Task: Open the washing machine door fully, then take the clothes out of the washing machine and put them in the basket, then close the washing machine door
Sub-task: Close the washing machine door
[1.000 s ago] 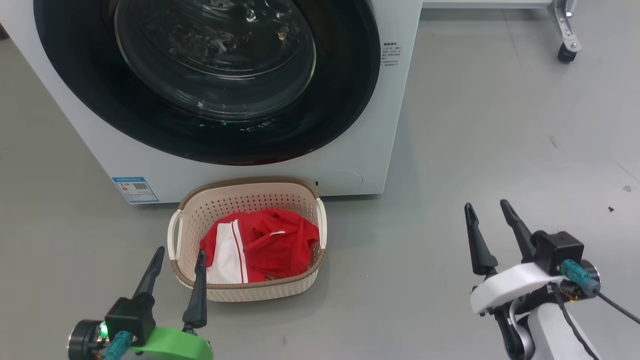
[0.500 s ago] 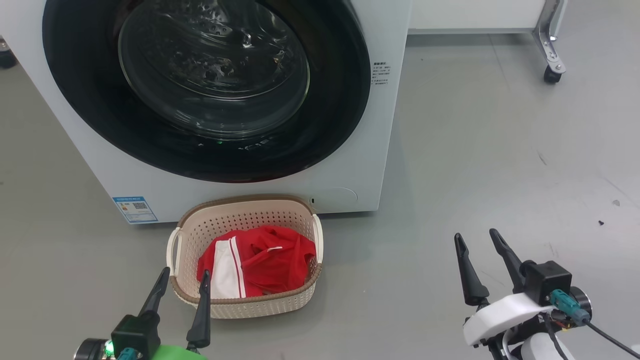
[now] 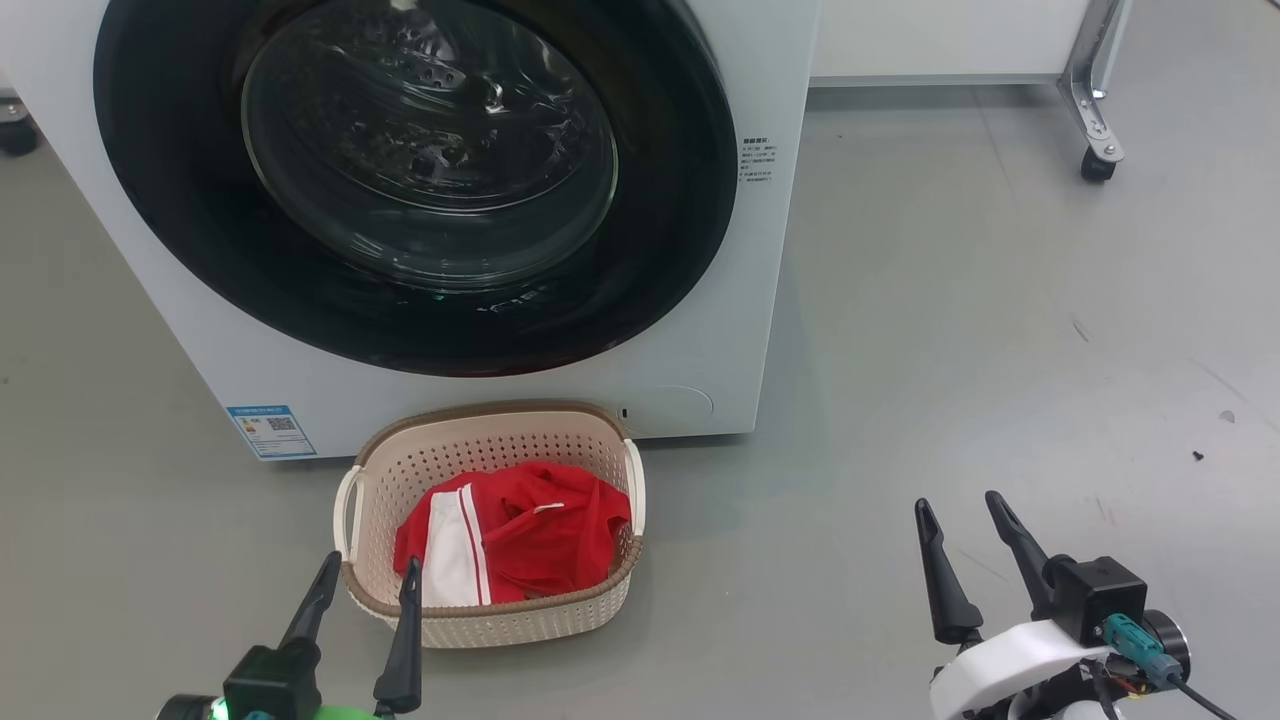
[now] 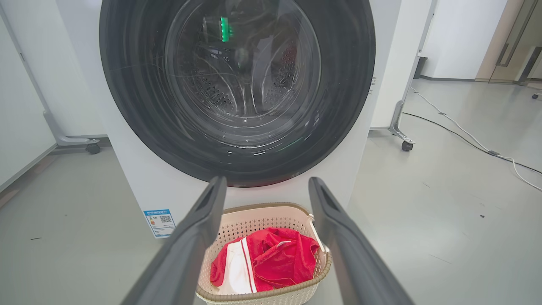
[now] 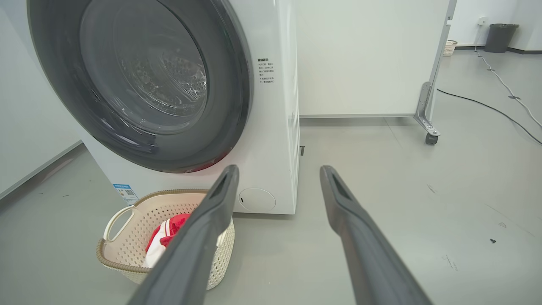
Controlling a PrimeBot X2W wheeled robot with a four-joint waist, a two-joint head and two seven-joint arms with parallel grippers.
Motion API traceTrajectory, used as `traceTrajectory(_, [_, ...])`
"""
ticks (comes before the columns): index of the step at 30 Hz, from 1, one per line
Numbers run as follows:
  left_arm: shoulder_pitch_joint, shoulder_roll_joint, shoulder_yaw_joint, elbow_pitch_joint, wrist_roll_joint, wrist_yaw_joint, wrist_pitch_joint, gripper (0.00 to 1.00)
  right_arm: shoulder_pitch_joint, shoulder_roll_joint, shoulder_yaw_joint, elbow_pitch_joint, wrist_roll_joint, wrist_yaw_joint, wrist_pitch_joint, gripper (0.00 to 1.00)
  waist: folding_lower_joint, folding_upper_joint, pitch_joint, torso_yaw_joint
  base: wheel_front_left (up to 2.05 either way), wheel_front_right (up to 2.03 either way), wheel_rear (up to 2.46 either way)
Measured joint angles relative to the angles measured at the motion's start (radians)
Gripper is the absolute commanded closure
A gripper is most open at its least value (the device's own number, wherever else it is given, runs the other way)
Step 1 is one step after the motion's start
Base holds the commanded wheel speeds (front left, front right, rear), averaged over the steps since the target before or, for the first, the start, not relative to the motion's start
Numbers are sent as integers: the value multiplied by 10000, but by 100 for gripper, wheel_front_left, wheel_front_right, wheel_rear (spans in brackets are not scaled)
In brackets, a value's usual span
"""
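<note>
The washing machine (image 3: pixel 700 340) (image 4: pixel 127 169) (image 5: pixel 271 140) stands ahead with its door (image 3: pixel 415 180) (image 4: pixel 237 89) (image 5: pixel 139 84) flat against the front. On the floor before it, the basket (image 3: pixel 500 625) (image 4: pixel 254 212) (image 5: pixel 123 224) holds the red clothes (image 3: pixel 530 530) (image 4: pixel 275 262) (image 5: pixel 169 228) with white stripes. My left gripper (image 3: pixel 368 566) (image 4: pixel 266 182) is open, low at the basket's near left corner, with nothing between its fingers. My right gripper (image 3: pixel 958 502) (image 5: pixel 279 169) is open over bare floor, well right of the basket.
A white panel on a castor leg (image 3: pixel 1095 150) (image 5: pixel 430 127) stands behind and right of the machine. Cables (image 4: pixel 465 135) (image 5: pixel 499 84) run across the grey floor farther right. A blue label (image 3: pixel 270 430) marks the machine's lower left.
The head view has tilted up and drawn back, so the machine and basket sit lower in it. Both grippers stay open and appear lower in the view.
</note>
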Motion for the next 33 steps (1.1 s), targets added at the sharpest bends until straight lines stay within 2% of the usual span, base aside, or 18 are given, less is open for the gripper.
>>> traceTrajectory(7, [69,2,-19,-31,-2,0,2,0,71,4,-4,-157,6,-144,0,0,0,0,-29,-15,0,0,0])
traceTrajectory(33, [111,46,-46,-219,-2,2,40,0,311,10,130,-445,90,-316,0,0,0,0,-19,-26,0,0,0])
